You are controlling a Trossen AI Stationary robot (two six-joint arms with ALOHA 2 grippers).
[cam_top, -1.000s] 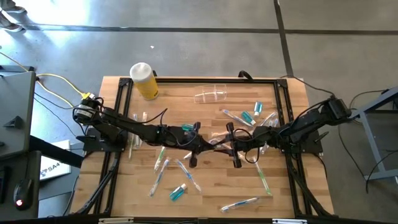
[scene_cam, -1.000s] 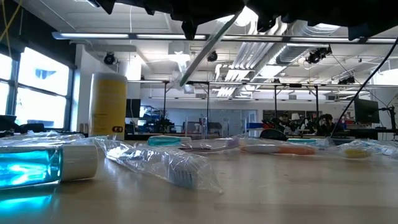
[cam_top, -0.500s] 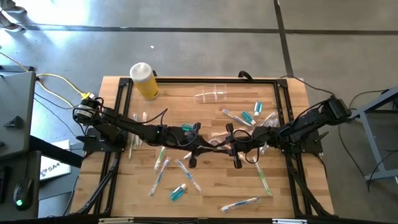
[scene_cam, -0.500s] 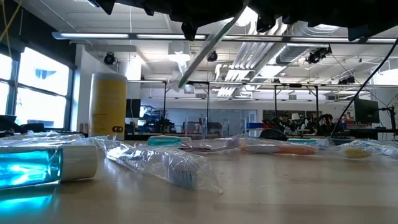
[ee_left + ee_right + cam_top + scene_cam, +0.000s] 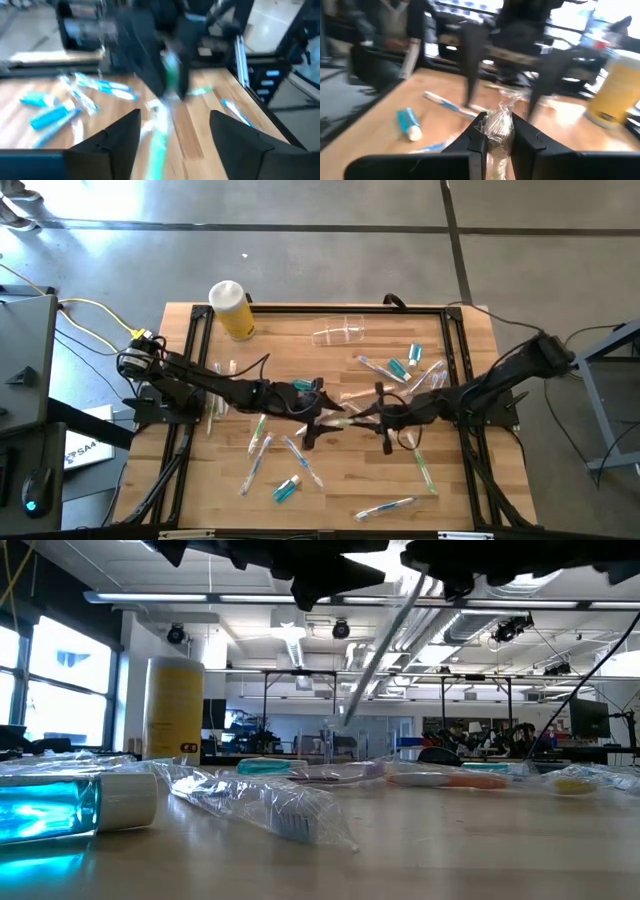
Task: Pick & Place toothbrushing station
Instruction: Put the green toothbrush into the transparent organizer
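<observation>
A slim teal toothbrush in clear wrap hangs in the air over the table's middle. My right gripper is shut on it. My left gripper faces it from the table's left, open, and the toothbrush runs between its spread fingers without touching them. The clear cup lies on its side near the far edge. More wrapped toothbrushes and teal tubes lie flat on the wood. My right gripper pinches one end of the wrapped toothbrush between its two fingers, with crinkled wrap standing out past the fingertips. The fingers come about level from the table's right. The toothbrush is lifted clear and slants down to its free end.
A yellow cylinder container with a white top stands at the far left. A black frame runs round the wooden top. In the low view a teal tube and a wrapped brush head lie close to the camera.
My left gripper has opened and let go of the toothbrush while staying in place. My right gripper, still shut on it, has drawn back a little toward the table's right edge and dipped; the toothbrush went with it, still slanting and clear of the table.
</observation>
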